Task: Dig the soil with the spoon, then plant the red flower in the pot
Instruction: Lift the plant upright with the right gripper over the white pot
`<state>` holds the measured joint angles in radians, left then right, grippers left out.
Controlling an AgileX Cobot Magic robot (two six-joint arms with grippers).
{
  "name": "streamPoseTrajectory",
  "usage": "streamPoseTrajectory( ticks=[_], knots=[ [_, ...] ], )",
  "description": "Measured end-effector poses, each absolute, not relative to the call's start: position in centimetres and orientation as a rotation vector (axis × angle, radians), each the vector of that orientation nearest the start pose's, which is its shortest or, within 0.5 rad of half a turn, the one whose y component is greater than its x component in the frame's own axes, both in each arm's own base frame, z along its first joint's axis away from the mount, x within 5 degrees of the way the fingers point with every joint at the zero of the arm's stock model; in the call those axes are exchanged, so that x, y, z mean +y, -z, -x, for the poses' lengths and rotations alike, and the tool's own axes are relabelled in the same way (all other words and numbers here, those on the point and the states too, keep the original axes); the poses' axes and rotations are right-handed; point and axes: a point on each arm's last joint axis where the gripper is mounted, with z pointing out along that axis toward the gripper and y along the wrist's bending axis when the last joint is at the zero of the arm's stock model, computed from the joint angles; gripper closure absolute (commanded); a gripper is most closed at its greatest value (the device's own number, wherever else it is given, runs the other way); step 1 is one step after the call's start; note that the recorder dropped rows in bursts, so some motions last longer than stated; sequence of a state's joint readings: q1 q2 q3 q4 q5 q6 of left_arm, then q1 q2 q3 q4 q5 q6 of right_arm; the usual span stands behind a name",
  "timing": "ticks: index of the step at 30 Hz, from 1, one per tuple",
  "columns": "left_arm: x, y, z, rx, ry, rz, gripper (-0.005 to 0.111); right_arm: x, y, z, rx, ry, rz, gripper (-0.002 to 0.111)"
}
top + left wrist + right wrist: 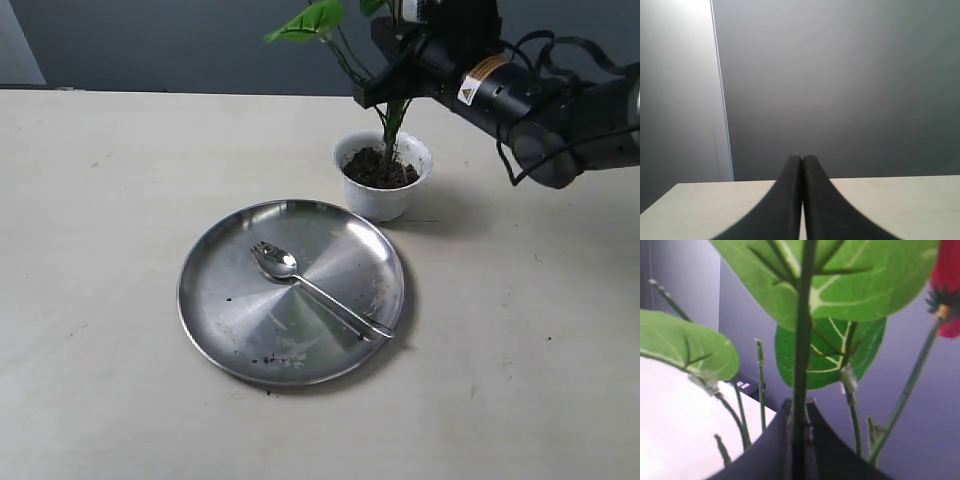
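The white pot [384, 190] stands behind the steel plate and holds dark soil [379, 169]. The red flower's green stalks [391, 128] stand upright in that soil, with a leaf [307, 22] at the top edge. My right gripper [392, 88] is shut on a stalk above the pot. In the right wrist view the stalk [803, 340] runs between the black fingers [785, 440], and a red bloom [949, 285] shows at the edge. The silver spoon [318, 288] lies on the plate. My left gripper [802, 159] is shut on nothing, away from the scene.
The large round steel plate [225, 300] lies at the table's middle with a few soil crumbs [262, 358] near its front rim. The right arm [540, 100] reaches in from the upper right above the table.
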<state>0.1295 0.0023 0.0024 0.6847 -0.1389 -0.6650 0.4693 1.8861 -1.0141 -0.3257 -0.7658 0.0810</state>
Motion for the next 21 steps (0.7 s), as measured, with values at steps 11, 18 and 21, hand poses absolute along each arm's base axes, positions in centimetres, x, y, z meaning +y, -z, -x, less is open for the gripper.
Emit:
streamPoseTrajectory(
  ticks=[11,18,21],
  knots=[
    [-0.1,-22.2,-5.5,1.381,-0.060,0.006,0.106,20.9,-15.7,-35.7,1.637,-0.398,0.778,0.107],
    [-0.1,-22.2,-5.5,1.381,-0.060,0.006,0.106,21.3,-15.4,-35.4,1.660,-0.412,0.792,0.107],
    [-0.1,-22.2,-5.5,1.381,-0.060,0.006,0.106,21.3,-15.4,-35.4,1.670,-0.418,0.780,0.107]
  ],
)
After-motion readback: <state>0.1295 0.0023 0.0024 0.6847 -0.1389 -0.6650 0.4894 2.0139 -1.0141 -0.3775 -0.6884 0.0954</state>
